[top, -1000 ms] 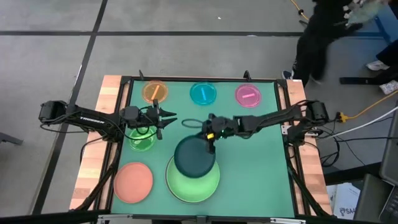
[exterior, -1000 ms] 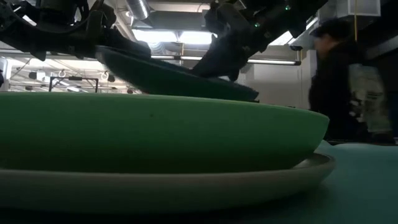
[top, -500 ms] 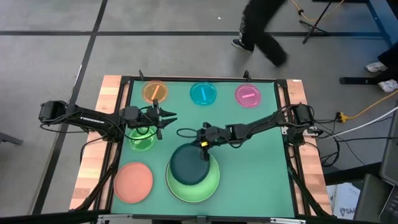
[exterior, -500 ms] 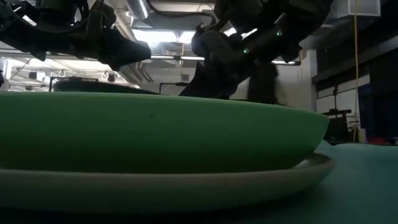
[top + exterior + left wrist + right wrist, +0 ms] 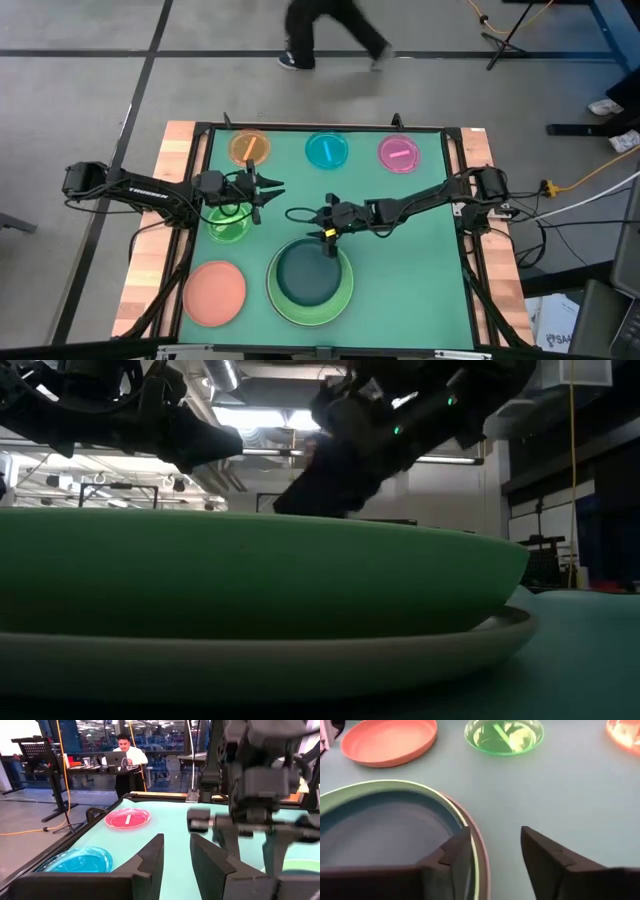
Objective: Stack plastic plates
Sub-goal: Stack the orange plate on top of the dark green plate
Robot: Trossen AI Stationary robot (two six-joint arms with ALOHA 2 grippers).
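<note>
**A:** Which step is this, would you say?

**B:** The dark teal plate (image 5: 307, 277) sits inside the light green plate (image 5: 343, 300), which rests on the grey-white plate (image 5: 481, 851); that pile is at six o'clock on the table (image 5: 420, 260). The right gripper (image 5: 329, 243) hovers at the pile's twelve o'clock rim, its jaws apart with nothing between them. I judge the teal plate's placement done and the arm free for another.

**A:** And the left arm?

**B:** The left gripper (image 5: 262, 192) waits at about nine o'clock, over the translucent green plate (image 5: 227, 222). Its jaws are slightly apart and empty.

**A:** What calls for attention next?

**B:** Probably the salmon plate (image 5: 214, 292), at seven o'clock, just beside the pile. It is the other medium one, so it should nest onto the teal. A shallow plate lying flat offers only its rim to grip, so the fingers must straddle an edge.

**A:** The small ones?

**B:** Orange plate (image 5: 249, 147), cyan plate (image 5: 327, 150) and magenta plate (image 5: 399, 152) lie in a row from eleven to one o'clock, well apart from the pile, each unstacked. The orange, magenta and translucent green each seem to bear a strip or mark inside; I cannot tell what
</note>
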